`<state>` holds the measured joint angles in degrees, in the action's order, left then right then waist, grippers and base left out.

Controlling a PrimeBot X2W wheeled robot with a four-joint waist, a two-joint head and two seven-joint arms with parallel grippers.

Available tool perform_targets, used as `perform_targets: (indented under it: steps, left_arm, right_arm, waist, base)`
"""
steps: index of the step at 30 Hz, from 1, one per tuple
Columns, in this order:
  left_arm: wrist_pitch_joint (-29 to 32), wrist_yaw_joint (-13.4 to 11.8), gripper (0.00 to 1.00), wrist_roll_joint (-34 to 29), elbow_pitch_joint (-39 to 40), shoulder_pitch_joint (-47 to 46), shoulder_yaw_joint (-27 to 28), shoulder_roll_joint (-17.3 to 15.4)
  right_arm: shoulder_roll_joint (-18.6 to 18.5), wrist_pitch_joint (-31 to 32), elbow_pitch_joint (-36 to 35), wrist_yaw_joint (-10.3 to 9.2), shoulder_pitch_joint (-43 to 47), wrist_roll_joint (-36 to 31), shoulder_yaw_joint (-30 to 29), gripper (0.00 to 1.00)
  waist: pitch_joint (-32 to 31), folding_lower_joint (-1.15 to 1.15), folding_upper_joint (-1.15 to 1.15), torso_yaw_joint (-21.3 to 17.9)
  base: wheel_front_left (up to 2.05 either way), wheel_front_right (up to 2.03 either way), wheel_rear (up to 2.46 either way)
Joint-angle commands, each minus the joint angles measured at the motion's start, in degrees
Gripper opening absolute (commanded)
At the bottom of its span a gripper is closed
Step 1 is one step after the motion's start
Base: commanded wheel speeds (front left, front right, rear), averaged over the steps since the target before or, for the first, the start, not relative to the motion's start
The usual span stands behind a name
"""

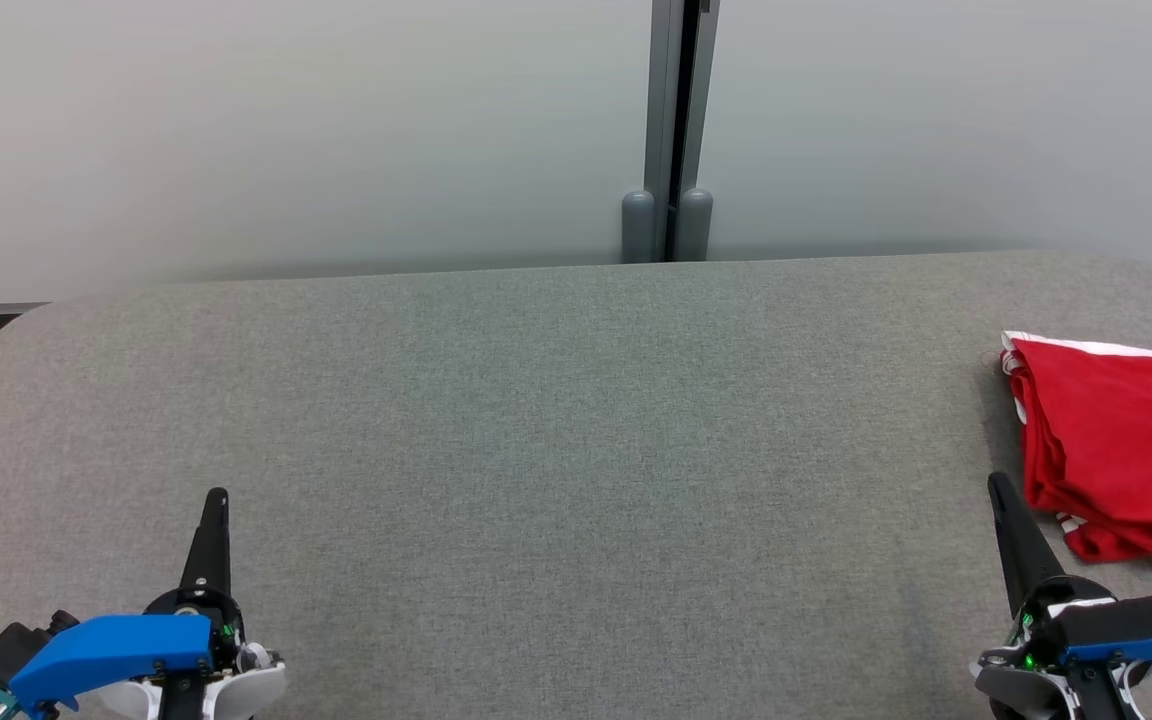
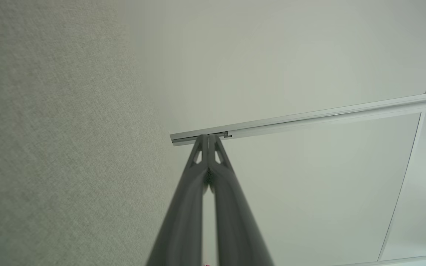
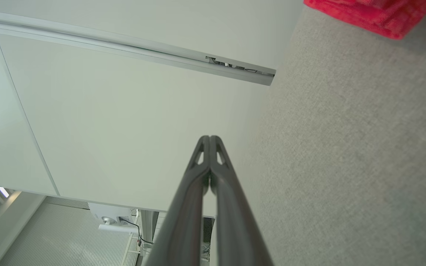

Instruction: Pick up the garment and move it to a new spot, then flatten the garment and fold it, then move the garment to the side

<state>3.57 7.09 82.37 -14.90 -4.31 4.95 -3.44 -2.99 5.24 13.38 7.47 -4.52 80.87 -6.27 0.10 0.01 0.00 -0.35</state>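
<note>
The garment (image 1: 1121,445) is red with white trim, folded into a compact stack at the right edge of the grey table (image 1: 536,430). In the right wrist view a corner of the garment (image 3: 372,13) shows at the top right. My right gripper (image 1: 996,484) is shut and empty, its tip just left of the garment's near corner. In its own view the right gripper (image 3: 210,137) has its fingers pressed together. My left gripper (image 1: 218,495) sits at the lower left, far from the garment, shut with nothing in it. Its tips meet in the left wrist view (image 2: 208,136).
A pale wall (image 1: 286,130) runs behind the table, with a grey vertical post (image 1: 676,120) at its middle. The table's felt surface stretches wide between the two grippers.
</note>
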Motion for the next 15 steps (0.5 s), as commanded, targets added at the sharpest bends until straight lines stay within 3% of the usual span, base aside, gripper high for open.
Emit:
perform_targets:
  steps: [1,15]
  left_arm:
    - [0.4,0.4,0.0,0.9,0.5,-1.0,0.4,0.0]
    - [2.0,0.5,0.0,6.1,0.7,-1.8,1.2,0.3]
  right_arm:
    - [0.1,0.3,-0.1,0.04,-1.0,1.1,-0.2,0.0]
    - [0.1,0.9,0.4,0.04,-1.7,7.1,-0.3,0.0]
  waist:
    - [0.0,-0.01,0.0,0.0]
    - [0.0,-0.01,0.0,0.2]
  base:
    - [0.0,0.0,0.0]
    - [0.0,0.0,0.0]
